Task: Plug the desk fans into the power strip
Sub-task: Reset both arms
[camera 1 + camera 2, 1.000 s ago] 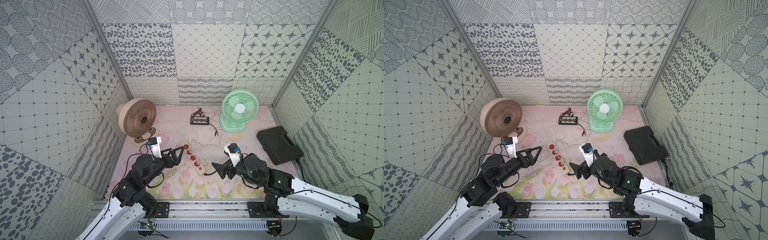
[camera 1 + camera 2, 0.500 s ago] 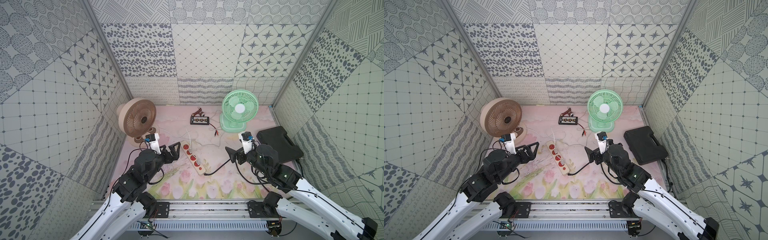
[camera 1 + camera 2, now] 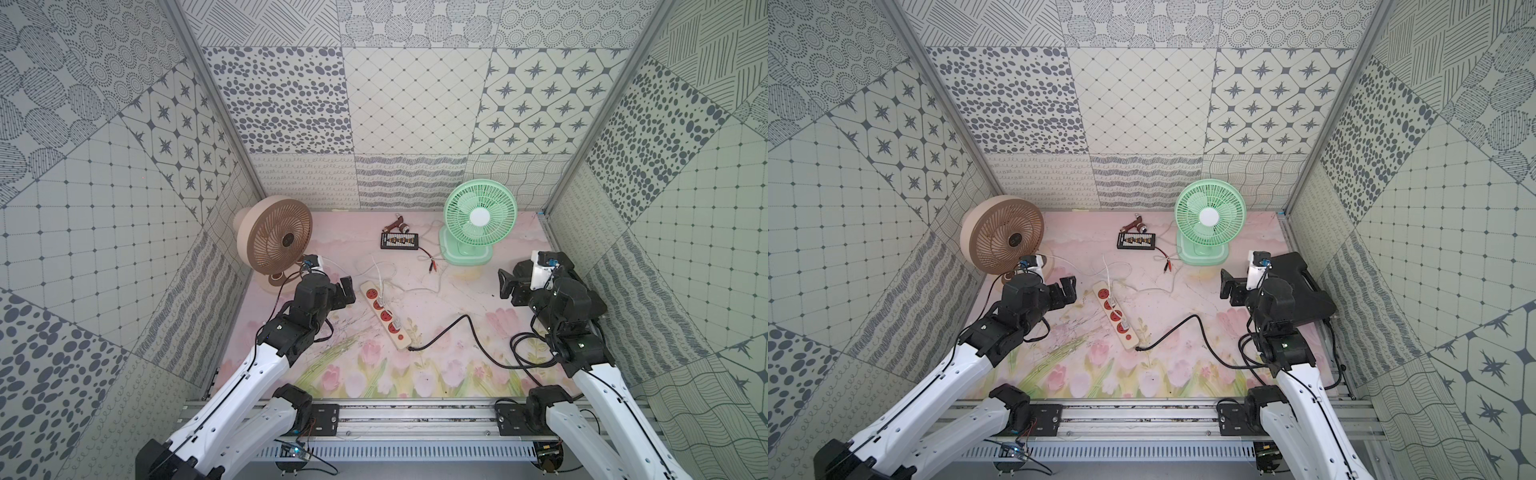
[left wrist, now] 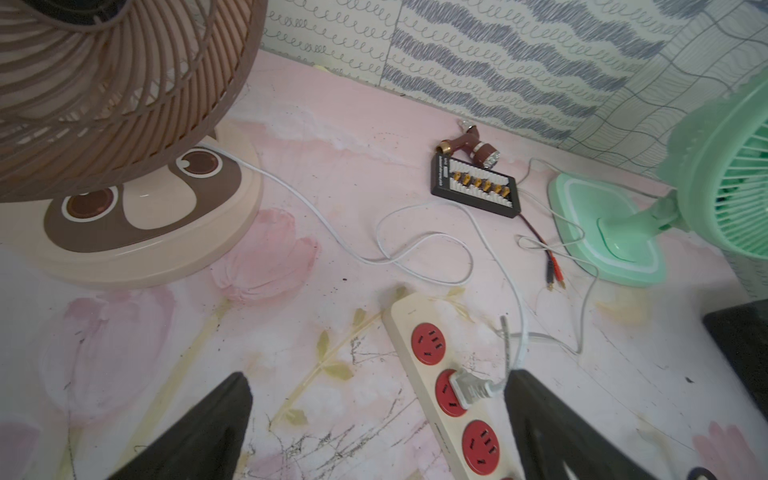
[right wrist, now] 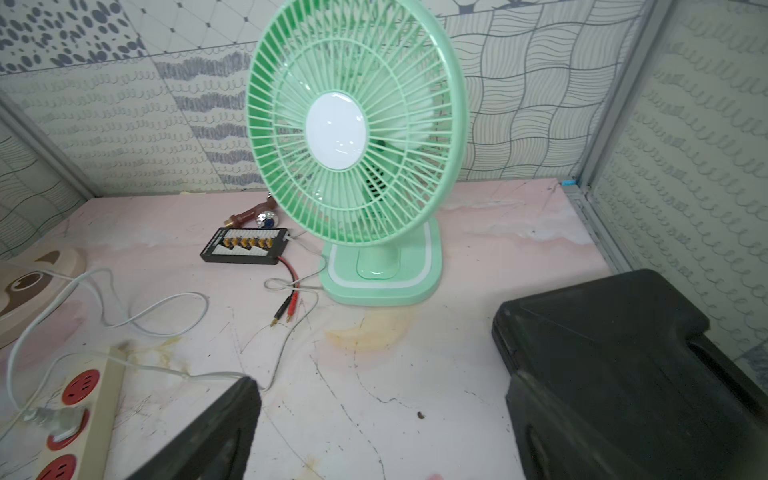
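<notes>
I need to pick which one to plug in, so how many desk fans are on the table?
2. A brown fan stands in the back left corner; a green fan stands at the back right. No others seem hidden.

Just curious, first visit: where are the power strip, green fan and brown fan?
power strip (image 3: 385,316): a top view, middle of bar.
green fan (image 5: 336,131): right wrist view, white hub.
brown fan (image 3: 287,239): a top view, grille centre.

Mint-green fan (image 3: 480,216), brown-and-beige fan (image 3: 274,239), cream power strip (image 3: 385,316) with red sockets and black cord (image 3: 467,316), black board (image 3: 400,241), black case (image 5: 615,345), pink tulip-print table (image 3: 353,374), grey-on-white patterned walls (image 3: 411,104), small brown item (image 4: 467,145), seemingly silver-tipped.
</notes>
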You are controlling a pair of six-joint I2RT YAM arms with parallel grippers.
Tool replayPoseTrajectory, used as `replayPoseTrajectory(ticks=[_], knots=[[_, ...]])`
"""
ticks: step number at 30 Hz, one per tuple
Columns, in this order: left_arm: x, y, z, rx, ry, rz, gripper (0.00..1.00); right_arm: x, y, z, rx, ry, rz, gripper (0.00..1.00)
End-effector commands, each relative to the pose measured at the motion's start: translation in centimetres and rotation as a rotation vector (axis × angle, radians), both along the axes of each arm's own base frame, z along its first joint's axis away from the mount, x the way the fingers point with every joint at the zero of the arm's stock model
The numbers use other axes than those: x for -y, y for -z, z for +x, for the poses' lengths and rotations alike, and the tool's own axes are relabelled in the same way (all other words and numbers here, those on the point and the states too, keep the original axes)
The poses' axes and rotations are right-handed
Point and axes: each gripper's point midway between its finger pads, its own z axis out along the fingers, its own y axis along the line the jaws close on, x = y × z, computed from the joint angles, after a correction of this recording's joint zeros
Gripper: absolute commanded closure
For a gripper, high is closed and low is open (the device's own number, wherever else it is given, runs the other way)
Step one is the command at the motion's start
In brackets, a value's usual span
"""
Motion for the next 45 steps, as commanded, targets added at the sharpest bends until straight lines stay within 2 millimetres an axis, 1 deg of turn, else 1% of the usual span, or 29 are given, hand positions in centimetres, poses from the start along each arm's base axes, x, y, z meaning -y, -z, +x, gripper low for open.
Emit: replayPoseTrajectory(ticks=[1, 5, 7, 12, 15, 17, 20, 25, 32, 36, 38, 42, 45], knots=[[-2.5, 2.0, 2.0, -0.011, -0.02, 0.002, 0.0, 1.4, 0.1, 0.3, 0.055, 0.011, 0.066, 0.03], [-4.4, 4.4, 2.5, -0.067, -0.055, 0.005, 0.01, 4.5, 2.7, 0.4, 0.052, 0.101, 0.127, 0.03], [-5.1, 5.4, 2.8, -0.087, -0.072, 0.024, 0.0, 5.4, 3.8, 0.4, 0.053, 0.134, 0.157, 0.03], [-4.9, 6.9, 3.6, -0.095, -0.016, 0.076, 0.01, 6.2, 5.7, 0.5, 0.06, 0.172, 0.161, 0.03], [-5.5, 7.9, 4.1, -0.096, -0.035, 0.086, 0.01, 6.7, 6.9, 0.3, 0.07, 0.202, 0.145, 0.03], [-5.7, 8.8, 4.5, -0.109, -0.04, 0.084, 0.01, 6.8, 7.1, 0.2, 0.083, 0.21, 0.134, 0.03], [-5.3, 9.5, 5.0, -0.082, -0.01, 0.073, 0.01, 7.1, 7.0, 0.3, 0.099, 0.218, 0.115, 0.03], [-3.5, 9.0, 5.6, 0.043, 0.128, 0.097, 0.01, 7.0, 7.3, 0.7, 0.111, 0.217, 0.089, 0.03], [-4.6, 8.7, 6.9, 0.094, 0.069, 0.109, 0.01, 6.1, 8.3, 1.9, 0.117, 0.212, 0.024, 0.03], [-4.6, 9.3, 7.8, 0.092, 0.074, 0.125, 0.0, 5.4, 9.0, 3.2, 0.105, 0.194, -0.003, 0.03], [-4.6, 9.5, 7.9, 0.111, 0.081, 0.142, 0.0, 5.1, 9.3, 3.9, 0.101, 0.188, -0.013, 0.03], [-4.3, 9.2, 7.9, 0.146, 0.108, 0.161, 0.0, 5.5, 9.3, 5.2, 0.101, 0.206, -0.025, 0.03], [-4.0, 9.3, 7.9, 0.173, 0.13, 0.172, 0.01, 5.1, 9.2, 6.0, 0.112, 0.184, -0.023, 0.03]])
